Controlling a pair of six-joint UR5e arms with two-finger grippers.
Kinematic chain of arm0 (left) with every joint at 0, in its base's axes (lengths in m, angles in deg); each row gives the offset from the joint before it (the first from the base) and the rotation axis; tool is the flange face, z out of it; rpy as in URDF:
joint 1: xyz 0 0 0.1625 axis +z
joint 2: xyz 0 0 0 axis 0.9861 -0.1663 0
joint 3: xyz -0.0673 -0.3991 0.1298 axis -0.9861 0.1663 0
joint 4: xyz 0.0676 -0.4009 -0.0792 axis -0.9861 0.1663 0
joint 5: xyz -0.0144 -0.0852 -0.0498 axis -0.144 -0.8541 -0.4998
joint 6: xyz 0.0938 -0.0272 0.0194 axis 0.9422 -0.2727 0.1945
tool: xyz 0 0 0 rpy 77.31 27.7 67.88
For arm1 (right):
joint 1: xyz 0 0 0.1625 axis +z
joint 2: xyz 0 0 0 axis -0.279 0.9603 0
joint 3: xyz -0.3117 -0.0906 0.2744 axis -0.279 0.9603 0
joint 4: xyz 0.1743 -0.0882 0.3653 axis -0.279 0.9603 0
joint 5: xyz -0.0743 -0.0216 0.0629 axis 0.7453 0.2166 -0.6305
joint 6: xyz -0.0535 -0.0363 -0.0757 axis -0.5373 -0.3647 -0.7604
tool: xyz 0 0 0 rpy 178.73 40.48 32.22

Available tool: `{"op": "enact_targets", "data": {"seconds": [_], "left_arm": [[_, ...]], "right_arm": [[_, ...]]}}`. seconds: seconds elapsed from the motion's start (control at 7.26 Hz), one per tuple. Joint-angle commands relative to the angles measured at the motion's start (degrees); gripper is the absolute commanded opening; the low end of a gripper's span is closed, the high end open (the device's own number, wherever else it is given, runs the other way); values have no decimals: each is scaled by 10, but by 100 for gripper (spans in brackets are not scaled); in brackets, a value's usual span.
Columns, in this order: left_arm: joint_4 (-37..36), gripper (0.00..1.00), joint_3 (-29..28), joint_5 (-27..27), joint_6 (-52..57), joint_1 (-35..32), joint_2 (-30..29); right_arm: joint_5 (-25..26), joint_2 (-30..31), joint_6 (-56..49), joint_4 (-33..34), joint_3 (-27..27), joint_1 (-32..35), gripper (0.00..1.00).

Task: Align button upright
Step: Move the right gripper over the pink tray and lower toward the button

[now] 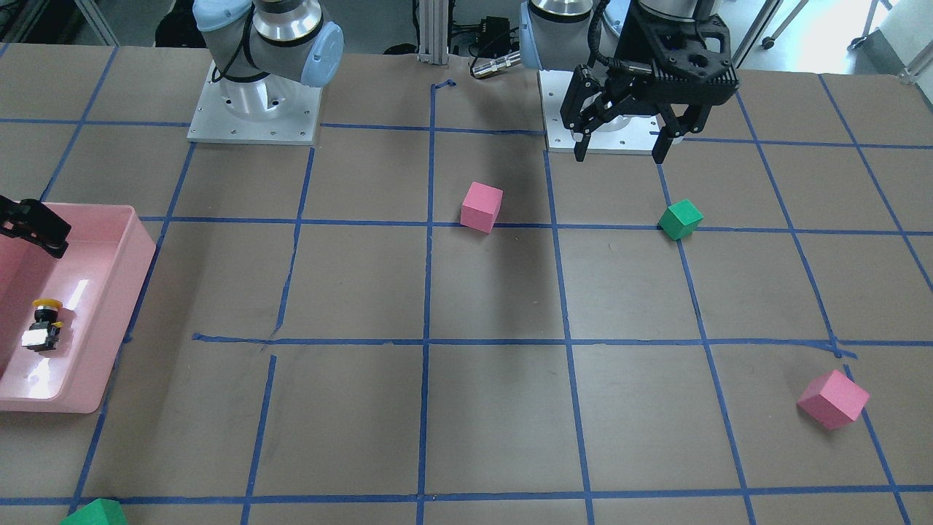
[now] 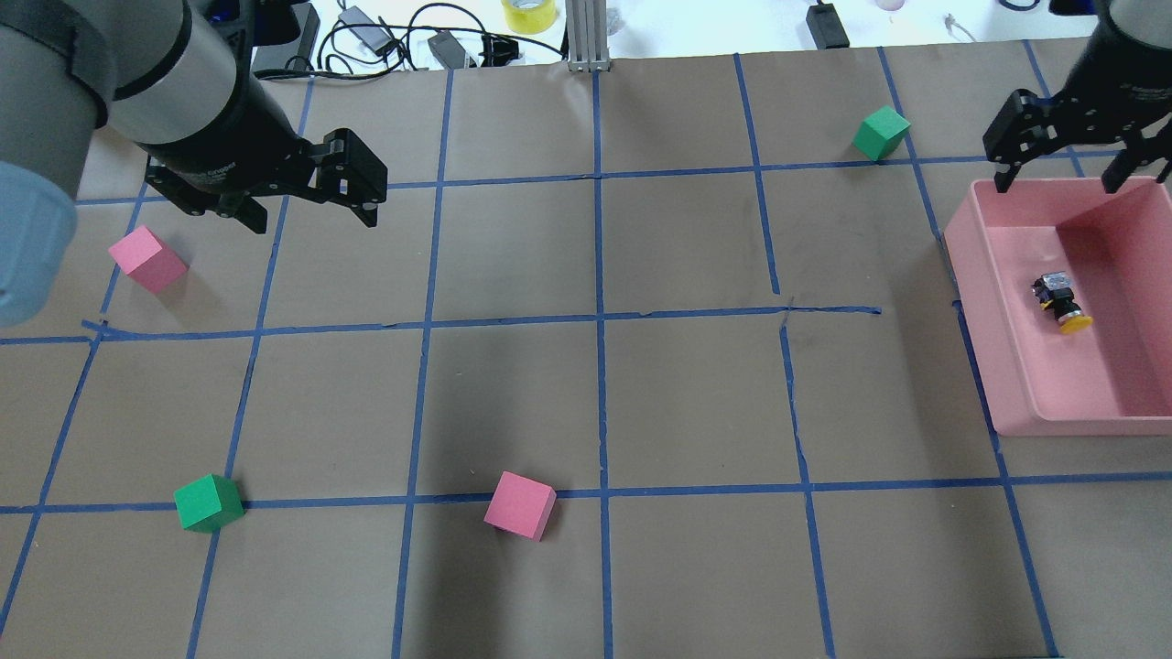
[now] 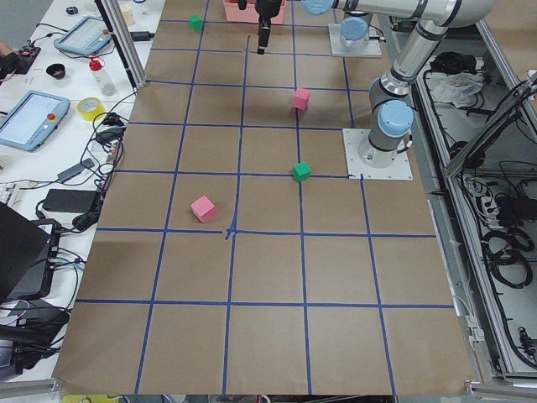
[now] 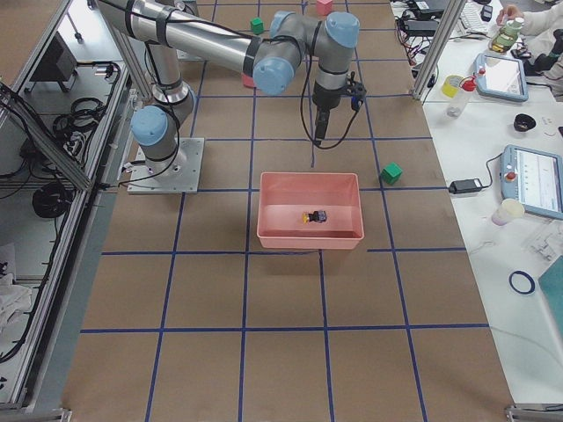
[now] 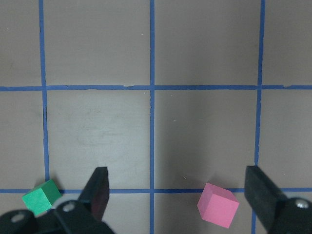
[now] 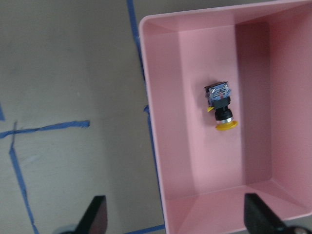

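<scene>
Button (image 6: pixel 222 105) on its side on floor of pink bin (image 2: pixel 998 357), clear of walls; long axis base-to-cap, yellow cap twd robot. R tool (image 2: pixel 1058 178) hovers over bin's rim, fingers spread, empty; nearer arm by far. Button axis approx crosswise to finger line, suits pinch across black cyl body. L tool (image 2: pixel 311 215) spread, empty, far across worktop (image 2: pixel 641 394). Cap round, glossy; base blocky, silvery; bin smooth shiny plastic, so button may skid

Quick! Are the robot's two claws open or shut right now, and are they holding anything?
Left claw: open, holding nothing.
Right claw: open, holding nothing.
</scene>
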Motion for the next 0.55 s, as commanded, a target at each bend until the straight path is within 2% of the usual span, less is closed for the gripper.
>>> {"op": "enact_targets", "data": {"seconds": [0.0, 0.28, 0.41], "left_arm": [[0, 100, 0, 0, 0, 0, 0], [1, 100, 0, 0, 0, 0, 0], [1, 100, 0, 0, 0, 0, 0]], "right_arm": [[-1, -29, -47, 152, -80, -59, 100], [5, -42, -62, 219, -121, -64, 100], [6, -61, -59, 228, -125, -71, 100]]}}
